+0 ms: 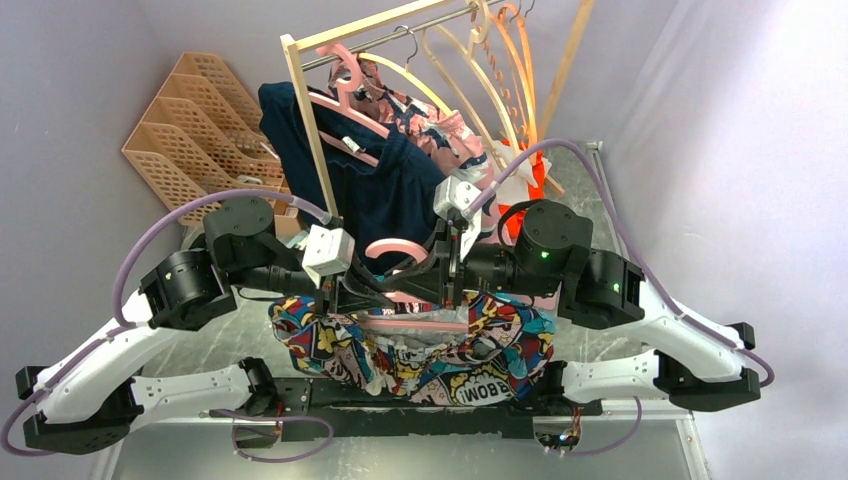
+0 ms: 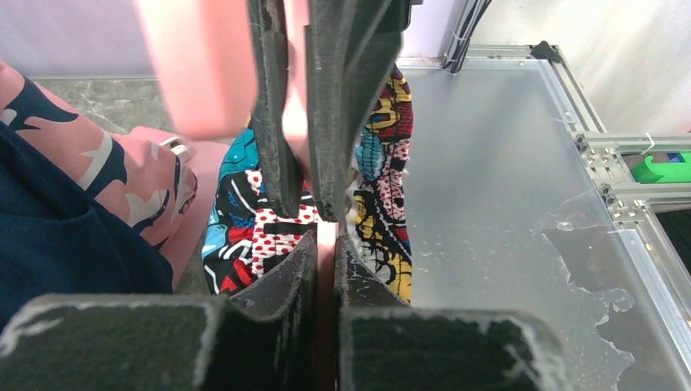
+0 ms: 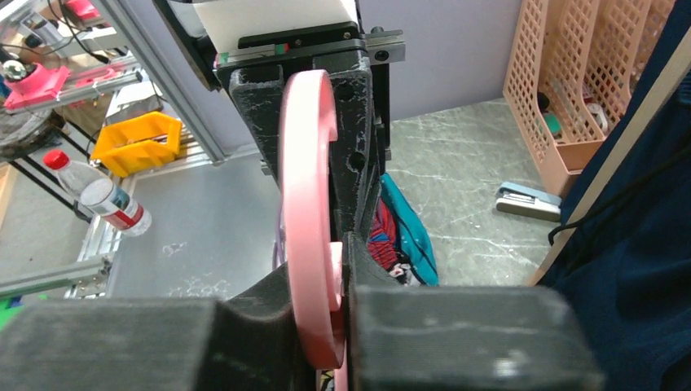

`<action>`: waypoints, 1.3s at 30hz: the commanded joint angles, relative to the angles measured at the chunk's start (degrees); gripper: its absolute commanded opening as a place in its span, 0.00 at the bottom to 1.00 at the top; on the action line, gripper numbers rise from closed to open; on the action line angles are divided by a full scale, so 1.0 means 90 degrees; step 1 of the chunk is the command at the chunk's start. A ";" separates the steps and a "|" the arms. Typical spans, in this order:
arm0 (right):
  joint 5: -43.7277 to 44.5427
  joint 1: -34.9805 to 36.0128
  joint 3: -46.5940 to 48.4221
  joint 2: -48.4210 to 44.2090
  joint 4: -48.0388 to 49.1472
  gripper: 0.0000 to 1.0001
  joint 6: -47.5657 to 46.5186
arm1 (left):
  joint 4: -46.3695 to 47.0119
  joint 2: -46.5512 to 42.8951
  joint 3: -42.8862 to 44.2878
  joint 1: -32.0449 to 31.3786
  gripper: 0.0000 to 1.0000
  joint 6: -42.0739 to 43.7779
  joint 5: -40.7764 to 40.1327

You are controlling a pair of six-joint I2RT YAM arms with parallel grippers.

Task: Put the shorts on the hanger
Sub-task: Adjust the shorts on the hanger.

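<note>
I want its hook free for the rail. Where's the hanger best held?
On the hanger, probably a shoulder just below the hook, with the jaws closing from the side across the thin, flat plastic. That leaves the curved hook open above and keeps the grip clear of the shorts bunched below.

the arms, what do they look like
Left arm and right arm: white links, black rounded joint housings, a lilac cable looping along each. Green lights glow on the right arm's joints. Grey camera boxes at the wrists; gripper fingers are matte black, scuffed.
</note>
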 commanded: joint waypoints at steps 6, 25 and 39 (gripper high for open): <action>0.0268 0.0025 0.0597 -0.0175 -0.1051 0.56 0.0026 | -0.0033 -0.0033 0.0132 0.0011 0.07 0.0157 -0.0043; 0.0470 0.0028 0.0668 0.0197 -0.1886 0.45 -0.0487 | 0.0168 0.0230 0.0393 0.0016 0.07 0.0028 0.0332; 0.0498 0.0030 0.0496 0.0106 -0.1818 0.00 -0.0408 | 0.0260 0.0102 0.0323 0.0010 0.31 -0.0084 0.0096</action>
